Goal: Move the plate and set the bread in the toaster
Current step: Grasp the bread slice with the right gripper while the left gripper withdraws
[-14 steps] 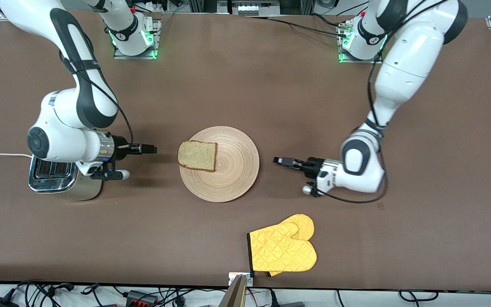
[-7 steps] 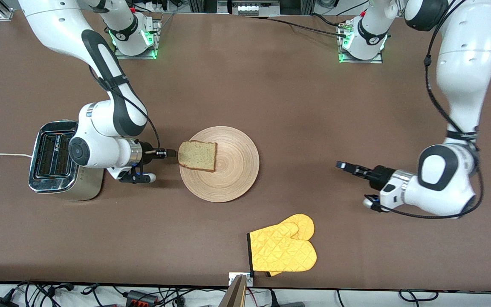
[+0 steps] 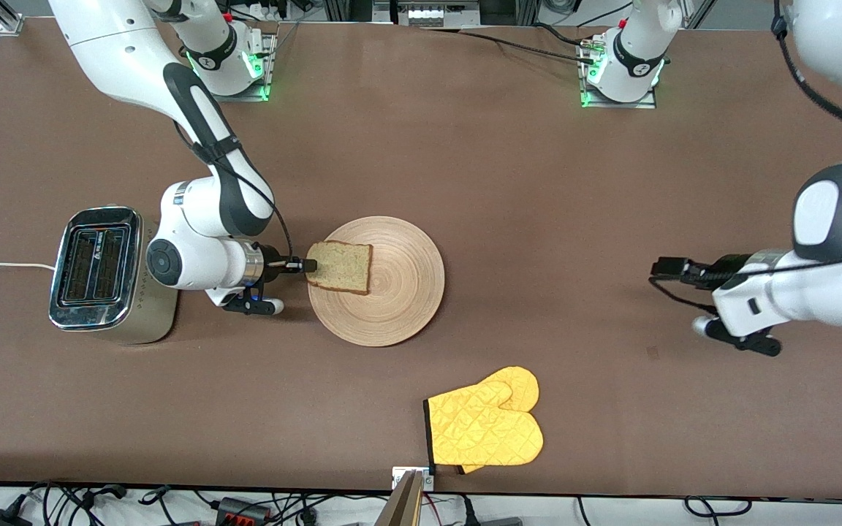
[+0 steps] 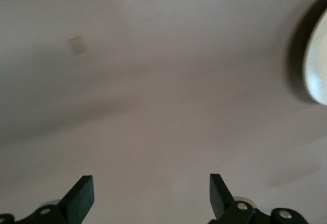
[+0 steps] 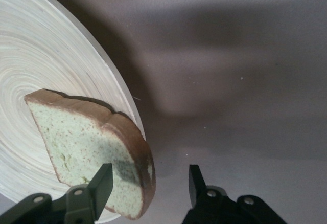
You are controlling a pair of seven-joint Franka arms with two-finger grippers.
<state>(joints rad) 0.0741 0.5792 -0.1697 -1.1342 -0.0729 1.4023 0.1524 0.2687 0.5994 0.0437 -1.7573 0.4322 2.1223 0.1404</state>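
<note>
Right tool (image 3: pixel 306 266): has closed in from the toaster (image 3: pixel 92 265) side; open fingers now straddle the bread (image 3: pixel 339 267) crust edge
Bread: lying on the plate (image 3: pixel 399 307), overhanging the rim toward this tool
Left tool (image 3: pixel 661 267): open, pulled well away from the plate over bare surface (image 3: pixel 509 183)
Meaning: plate seems placed; bread pickup is next

Brown table (image 3: pixel 509 183) carries toaster (image 3: pixel 103 276), plate (image 3: pixel 399 292), yellow mitt (image 3: pixel 487 427).
</note>
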